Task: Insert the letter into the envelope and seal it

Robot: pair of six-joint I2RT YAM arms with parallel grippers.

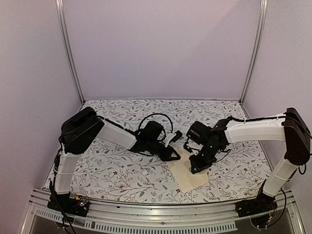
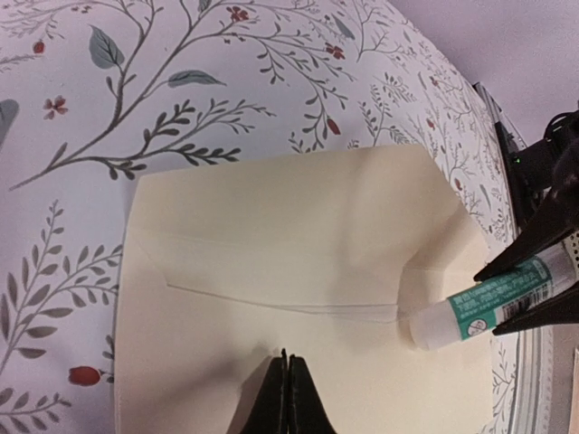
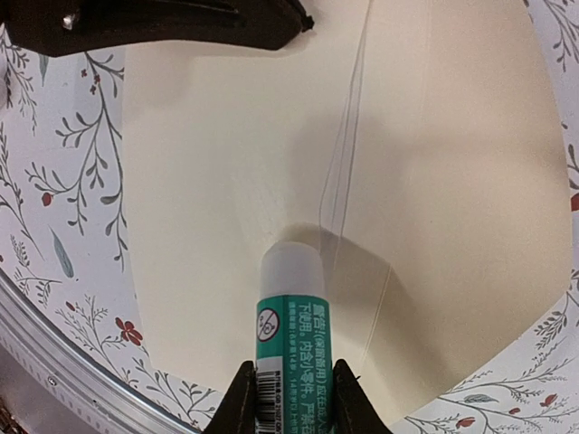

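The cream envelope lies flat on the floral table, near the front middle. It fills the left wrist view and the right wrist view. The letter is not in view. My left gripper is shut and empty, its tips pressed on the envelope. My right gripper is shut on a green-and-white glue stick. The stick's white tip touches the envelope at the end of a thin shiny line that runs across the paper.
A small white object lies on the table left of the envelope. An aluminium rail runs along the front edge. Plain walls close the back and sides. The two grippers sit close together over the envelope.
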